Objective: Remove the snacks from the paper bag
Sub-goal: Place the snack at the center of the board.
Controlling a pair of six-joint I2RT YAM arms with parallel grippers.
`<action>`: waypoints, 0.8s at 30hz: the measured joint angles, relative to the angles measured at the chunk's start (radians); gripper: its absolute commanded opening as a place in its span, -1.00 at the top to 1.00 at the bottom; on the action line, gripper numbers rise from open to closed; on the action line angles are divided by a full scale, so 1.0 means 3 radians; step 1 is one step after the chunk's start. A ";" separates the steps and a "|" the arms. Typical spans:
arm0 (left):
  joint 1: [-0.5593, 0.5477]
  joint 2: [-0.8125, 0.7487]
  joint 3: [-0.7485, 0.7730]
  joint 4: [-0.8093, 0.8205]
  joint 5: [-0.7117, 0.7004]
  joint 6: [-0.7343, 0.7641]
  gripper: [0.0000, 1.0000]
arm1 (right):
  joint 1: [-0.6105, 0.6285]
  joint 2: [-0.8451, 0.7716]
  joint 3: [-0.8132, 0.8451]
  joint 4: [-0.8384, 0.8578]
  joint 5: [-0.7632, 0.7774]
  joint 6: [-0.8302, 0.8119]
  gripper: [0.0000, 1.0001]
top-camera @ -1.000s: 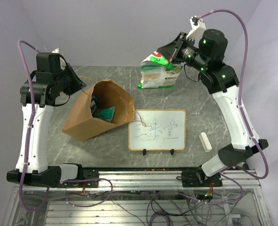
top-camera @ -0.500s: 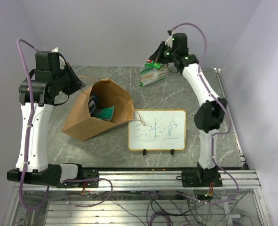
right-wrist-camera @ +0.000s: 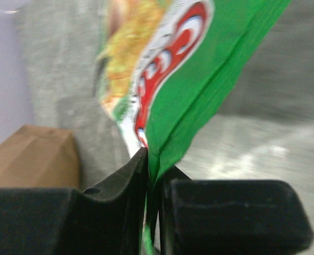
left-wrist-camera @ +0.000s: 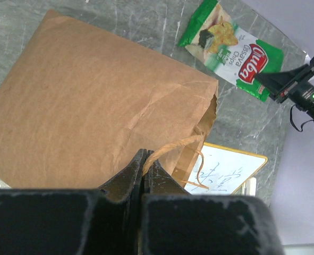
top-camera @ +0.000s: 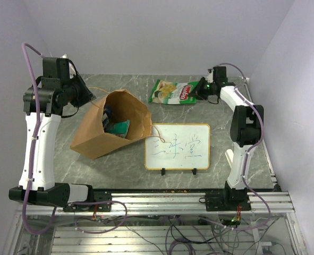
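Right pincer (right-wrist-camera: 152,159) is closed on chip bag (right-wrist-camera: 199,64), left pincer (left-wrist-camera: 145,155) on handle (left-wrist-camera: 175,144).
Paper bag (left-wrist-camera: 93,106) is thereby held open.

A robotics lab bench, not a home or a shop.
Two robot arms, left (top-camera: 37,138) and right (top-camera: 242,143), are bolted to a bare aluminium rail (top-camera: 162,201) at the near edge of a grey stone-patterned table (top-camera: 119,170). Plain lilac walls (top-camera: 146,32) box the table in. Purple cables (top-camera: 24,64) loop along the arms, and loose wiring (top-camera: 188,234) hangs in the open frame under the rail.
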 measured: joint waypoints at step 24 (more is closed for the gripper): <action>0.0006 -0.0191 -0.0050 -0.0074 -0.0014 0.0186 0.86 | 0.0702 -0.1423 -0.0052 -0.1358 0.1153 -0.0804 -0.36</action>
